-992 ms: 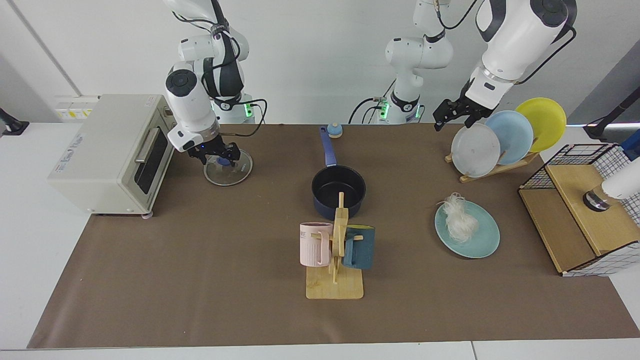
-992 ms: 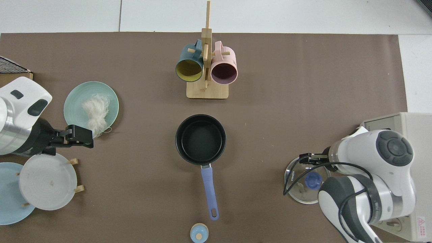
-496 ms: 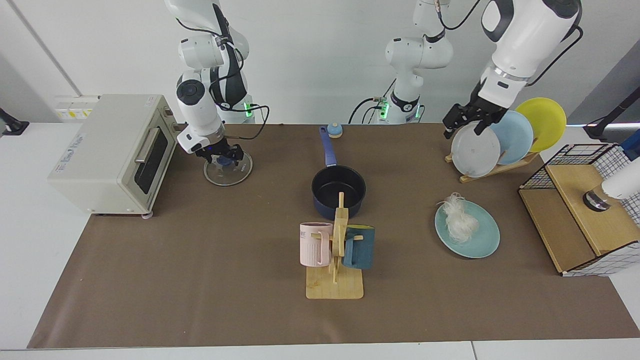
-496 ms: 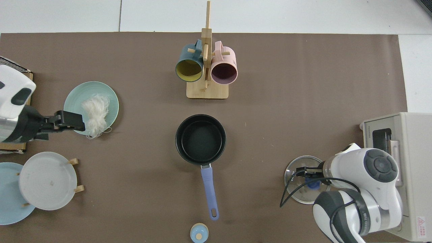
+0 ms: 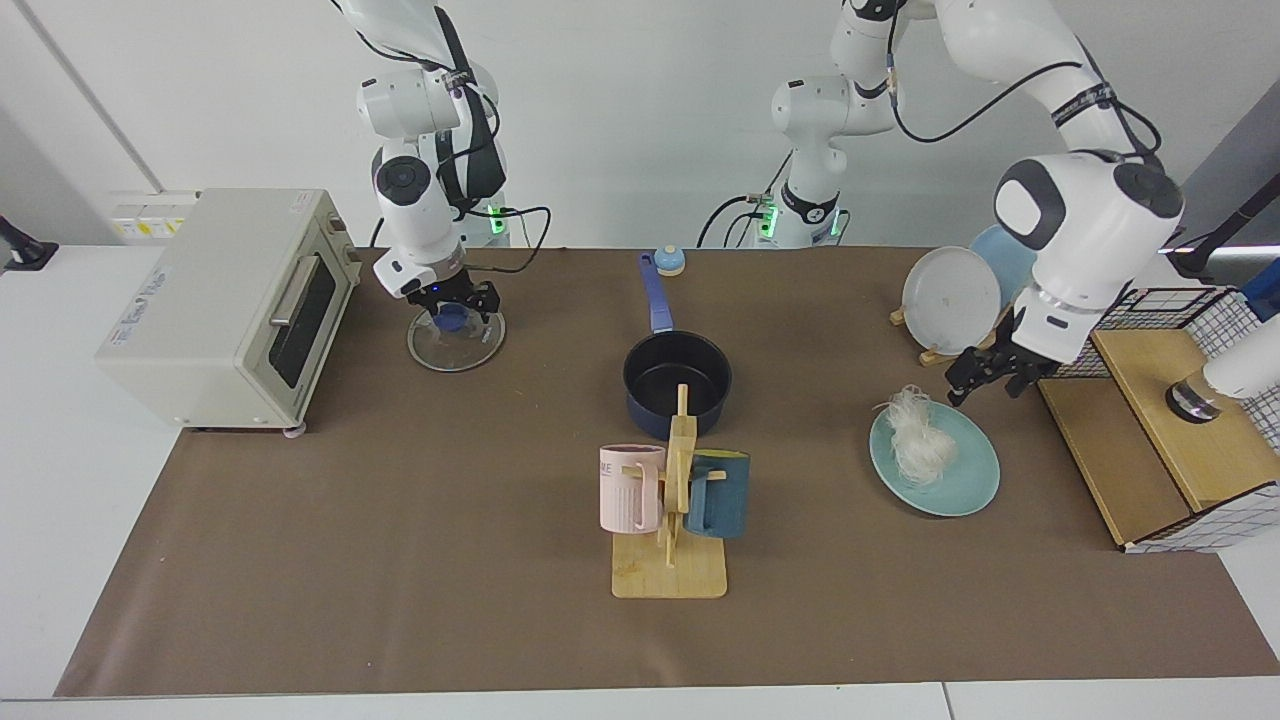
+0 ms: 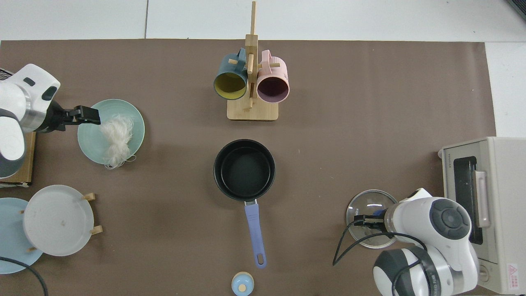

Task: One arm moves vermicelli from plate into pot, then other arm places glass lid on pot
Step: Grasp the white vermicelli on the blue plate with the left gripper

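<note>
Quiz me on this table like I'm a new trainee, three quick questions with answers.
1. True or false: the vermicelli lies in the pot.
2. The right gripper is at which thing? A pot, B glass lid, C toaster.
3. Fill in: the left gripper hovers at the edge of the teal ___.
Key: 1 false, it lies on the plate; 2 B; 3 plate.

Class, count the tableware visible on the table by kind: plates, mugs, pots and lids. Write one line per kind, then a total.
Plates: 3 (teal plate, grey plate, light blue plate)
Mugs: 2 (pink mug, dark teal mug)
Pot: 1
Glass lid: 1
Total: 7
</note>
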`<state>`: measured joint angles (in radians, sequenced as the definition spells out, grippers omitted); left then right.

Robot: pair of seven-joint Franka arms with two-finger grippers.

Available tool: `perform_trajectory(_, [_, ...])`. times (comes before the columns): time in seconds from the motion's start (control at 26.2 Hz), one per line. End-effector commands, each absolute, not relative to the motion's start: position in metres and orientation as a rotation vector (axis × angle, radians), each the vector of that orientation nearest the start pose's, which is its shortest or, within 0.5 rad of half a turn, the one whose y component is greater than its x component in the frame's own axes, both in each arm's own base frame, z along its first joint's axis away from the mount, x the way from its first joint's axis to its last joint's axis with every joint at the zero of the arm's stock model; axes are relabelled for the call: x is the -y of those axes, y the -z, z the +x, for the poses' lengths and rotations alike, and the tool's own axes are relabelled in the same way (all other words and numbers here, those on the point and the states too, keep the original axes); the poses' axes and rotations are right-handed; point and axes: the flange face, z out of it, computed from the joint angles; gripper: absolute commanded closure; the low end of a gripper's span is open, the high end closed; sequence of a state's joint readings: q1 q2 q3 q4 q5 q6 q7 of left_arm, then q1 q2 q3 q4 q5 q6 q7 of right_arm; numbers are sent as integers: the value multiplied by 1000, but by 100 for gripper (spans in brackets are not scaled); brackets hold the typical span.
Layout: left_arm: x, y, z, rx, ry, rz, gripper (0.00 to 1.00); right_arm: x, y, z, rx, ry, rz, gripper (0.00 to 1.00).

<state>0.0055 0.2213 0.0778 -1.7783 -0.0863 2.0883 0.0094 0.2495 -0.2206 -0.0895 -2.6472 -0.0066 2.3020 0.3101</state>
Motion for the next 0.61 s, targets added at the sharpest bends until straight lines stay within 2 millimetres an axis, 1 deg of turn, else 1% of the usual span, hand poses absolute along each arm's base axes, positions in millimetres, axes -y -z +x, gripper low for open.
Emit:
perform_trajectory(0.0, [-25, -392, 650, 40, 167, -3180, 0, -61, -305, 387, -246, -126, -3147, 1])
perform_trajectory(0.04, [-22, -379, 652, 2, 157, -3178, 0, -61, -304, 386, -246, -129, -3148, 1])
perform_trajectory(0.08, [-20, -373, 651, -39, 139, -3178, 0, -60, -302, 385, -246, -133, -3148, 1])
perform_trajectory(0.15, [-9, -363, 646, -130, 103, -3178, 0, -60, -302, 385, -248, -134, -3148, 1])
perform_trajectory(0.23, [-3, -357, 643, -179, 84, -3178, 0, -59, -302, 385, -251, -134, -3148, 2])
perform_trajectory(0.27, [-2, -352, 640, -194, 65, -3177, 0, -59, -301, 385, -253, -134, -3148, 4])
perform_trajectory(0.34, [-1, -342, 631, -214, 26, -3178, 0, -58, -300, 386, -252, -135, -3150, 14])
perform_trajectory(0.38, [-2, -338, 628, -221, 14, -3178, 0, -58, -300, 387, -251, -128, -3151, 15])
perform_trajectory(0.5, [-6, -335, 627, -208, 12, -3179, 1, -57, -300, 389, -241, -106, -3157, 16])
perform_trajectory(0.57, [-12, -334, 627, -194, 14, -3178, 1, -56, -300, 390, -246, -101, -3156, 18])
